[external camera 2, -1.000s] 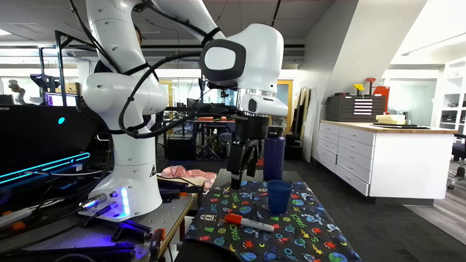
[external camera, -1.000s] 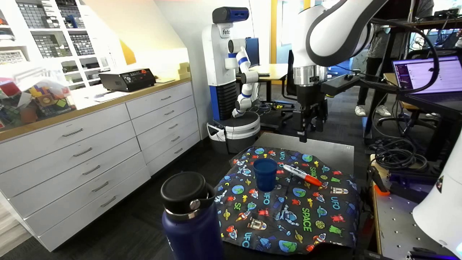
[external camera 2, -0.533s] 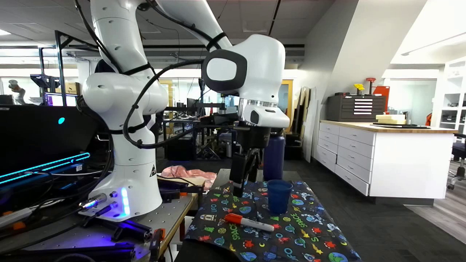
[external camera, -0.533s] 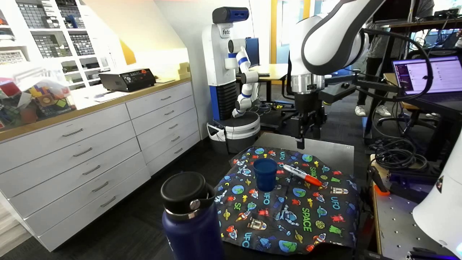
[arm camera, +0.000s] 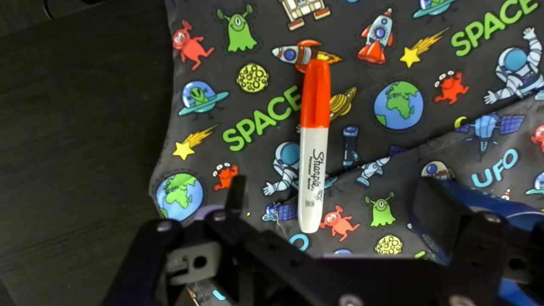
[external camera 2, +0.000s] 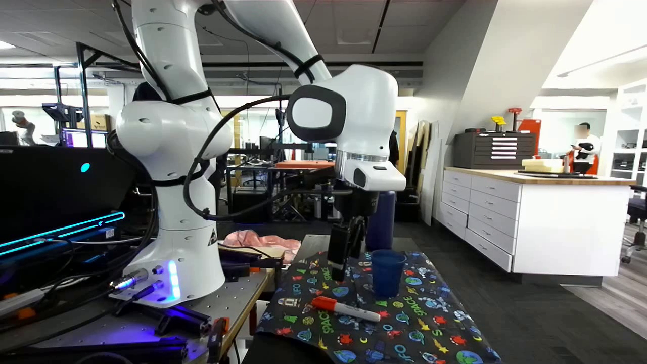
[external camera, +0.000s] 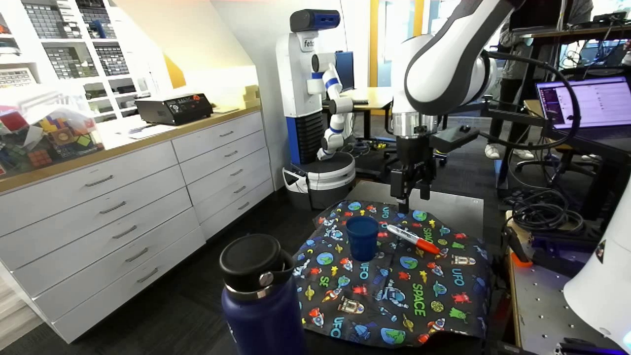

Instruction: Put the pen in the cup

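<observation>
Lying below the spread-fingered gripper [external camera: 414,202], apart; the pen [arm camera: 314,146]

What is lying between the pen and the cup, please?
Only a short stretch of the printed cloth lies between the pen and the cup; both exterior views show this.

1. In an exterior view, white drawers [external camera: 123,207] run beneath a wooden countertop [external camera: 227,118] beside a pale wall [external camera: 251,29]; white shelves [external camera: 64,41] beyond are brightly lit.
2. Farther back, a light-topped desk [external camera: 379,94] stands near orange-yellow uprights [external camera: 373,34] framing bright panes [external camera: 388,29].
3. The floor [external camera 2: 530,323] is dark carpet, meeting greyish wood-grained planks [external camera 2: 621,297] at one side.
4. In an exterior view, a slanting wall [external camera 2: 515,55] rises behind a white cabinet [external camera 2: 566,227], with a dark chair [external camera 2: 638,207] to its right and a grey ceiling [external camera 2: 412,25] overhead.
</observation>
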